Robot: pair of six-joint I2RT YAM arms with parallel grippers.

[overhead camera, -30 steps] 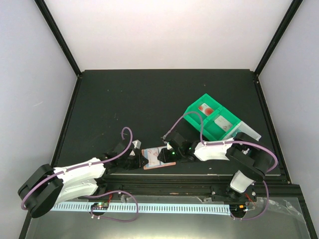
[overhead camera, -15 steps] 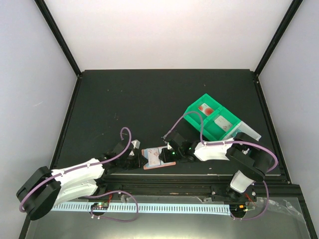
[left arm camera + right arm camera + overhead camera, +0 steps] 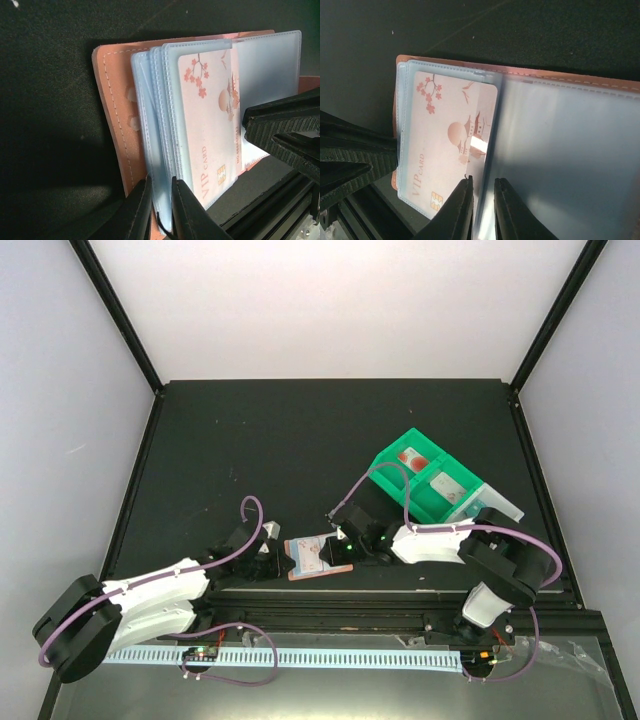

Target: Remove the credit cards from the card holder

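Setting: a matte black tabletop (image 3: 300,440) ringed by white walls, seen from above with both arm bases at the near edge.
Card holder: the salmon-orange, leather-like folding card holder (image 3: 112,125) lay open and flat close to the front edge of the tabletop, between the two grippers. Pale stitching ran along its border.
Sleeves: a fan of pale blue transparent sleeves (image 3: 150,110) was spread across the inside of the card holder, one overlapping the next.
Credit card: a pink plastic credit card (image 3: 210,135), printed with cherry blossom, a pagoda, the words "VIP CARD" and a small gold chip, sat inside the uppermost sleeve, within the card holder.
Left gripper: the left gripper (image 3: 161,182) was clenched, its two dark fingers pinching the near edges of the fanned sleeves beside the card.
Right gripper: the right gripper (image 3: 483,182) was clenched on the edge of one clear sleeve just beside the credit card. From the left wrist it appeared as a ribbed black block at the right margin.
Bin: a green plastic bin with compartments (image 3: 425,485) stood farther back on the right, apart from the card holder. Its contents were too small to identify.
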